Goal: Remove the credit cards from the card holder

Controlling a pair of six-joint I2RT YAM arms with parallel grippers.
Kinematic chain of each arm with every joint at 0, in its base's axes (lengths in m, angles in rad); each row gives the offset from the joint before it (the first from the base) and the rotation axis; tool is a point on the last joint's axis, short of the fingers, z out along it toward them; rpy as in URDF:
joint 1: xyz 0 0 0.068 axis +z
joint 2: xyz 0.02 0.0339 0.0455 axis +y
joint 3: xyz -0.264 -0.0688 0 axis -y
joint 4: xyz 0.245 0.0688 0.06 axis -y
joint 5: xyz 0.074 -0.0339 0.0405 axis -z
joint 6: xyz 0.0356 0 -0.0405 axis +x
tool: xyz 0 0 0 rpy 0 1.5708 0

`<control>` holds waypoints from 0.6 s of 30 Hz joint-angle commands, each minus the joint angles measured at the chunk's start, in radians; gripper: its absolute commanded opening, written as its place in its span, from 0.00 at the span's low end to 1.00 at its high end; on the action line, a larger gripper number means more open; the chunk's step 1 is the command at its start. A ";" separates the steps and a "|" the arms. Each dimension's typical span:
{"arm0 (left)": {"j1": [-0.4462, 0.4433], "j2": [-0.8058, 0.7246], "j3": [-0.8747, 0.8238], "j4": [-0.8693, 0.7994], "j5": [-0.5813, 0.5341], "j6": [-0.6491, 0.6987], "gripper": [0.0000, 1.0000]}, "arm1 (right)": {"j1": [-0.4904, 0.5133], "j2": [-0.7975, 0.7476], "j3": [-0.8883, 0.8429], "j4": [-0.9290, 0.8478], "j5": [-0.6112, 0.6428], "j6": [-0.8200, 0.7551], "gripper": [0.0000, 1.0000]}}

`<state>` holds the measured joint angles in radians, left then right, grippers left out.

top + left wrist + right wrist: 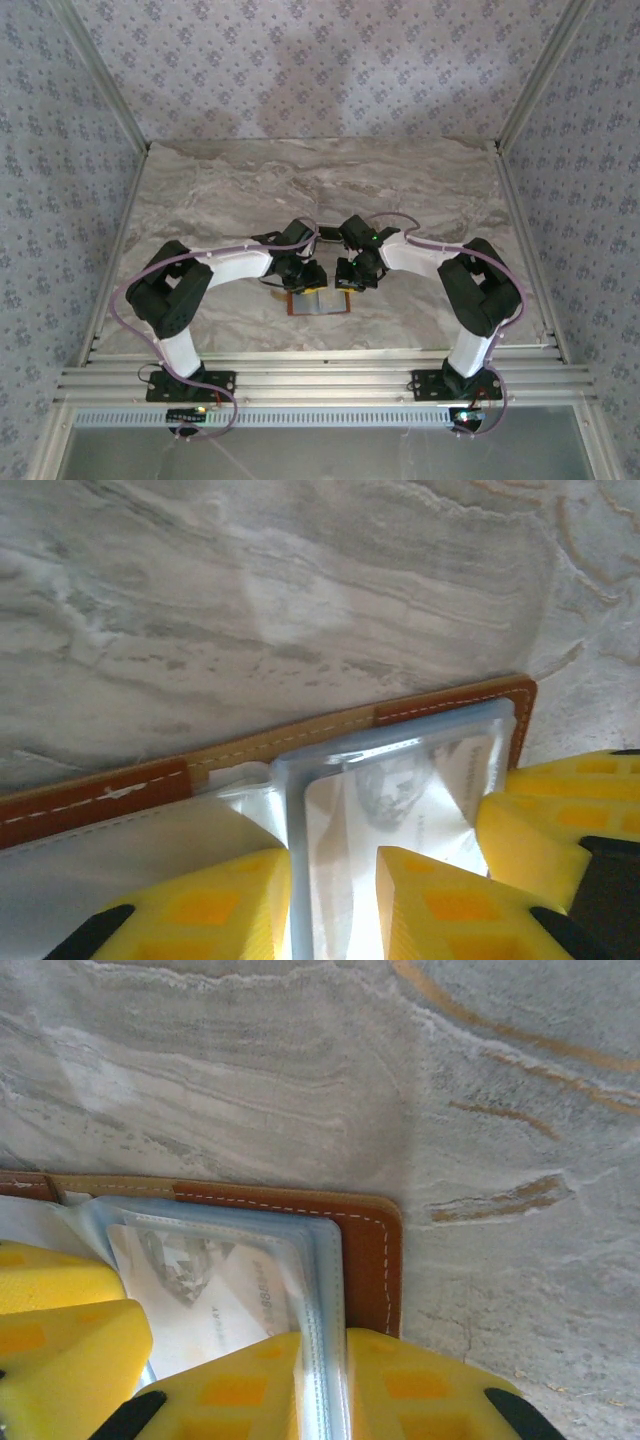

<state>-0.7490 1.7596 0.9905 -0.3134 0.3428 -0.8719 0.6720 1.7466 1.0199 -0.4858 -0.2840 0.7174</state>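
Observation:
The tan-brown card holder [318, 303] lies open on the marble table between both arms. A pale credit card [400, 790] with a printed face sits inside its clear grey-blue sleeve. In the left wrist view my left gripper [335, 905] straddles the sleeve's upright edge, its yellow fingers [200, 905] apart with a gap beside the plastic. My right gripper [322, 1385] is shut on the outer edge of the sleeve stack, just inside the leather border [370, 1250]. The pale card [210, 1300] shows left of it. From above, both grippers [308, 278] [352, 278] hide only the upper edge of the holder.
Bare marble tabletop [230, 200] stretches behind and to both sides of the holder. Patterned walls enclose the table at the back and sides. The other arm's yellow finger [545, 820] crowds the right of the left wrist view.

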 commanded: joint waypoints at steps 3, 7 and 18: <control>-0.004 0.017 -0.030 0.001 -0.012 -0.008 0.31 | 0.005 -0.002 -0.021 -0.044 0.027 -0.009 0.18; 0.014 0.020 -0.102 0.177 0.081 -0.072 0.31 | 0.005 -0.003 -0.021 -0.044 0.027 -0.009 0.18; 0.046 -0.056 -0.202 0.362 0.141 -0.111 0.22 | 0.006 -0.005 -0.029 -0.042 0.027 -0.006 0.18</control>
<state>-0.7067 1.7164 0.8131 -0.0093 0.4667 -0.9714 0.6720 1.7428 1.0161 -0.4904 -0.2802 0.7174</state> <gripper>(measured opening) 0.228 0.182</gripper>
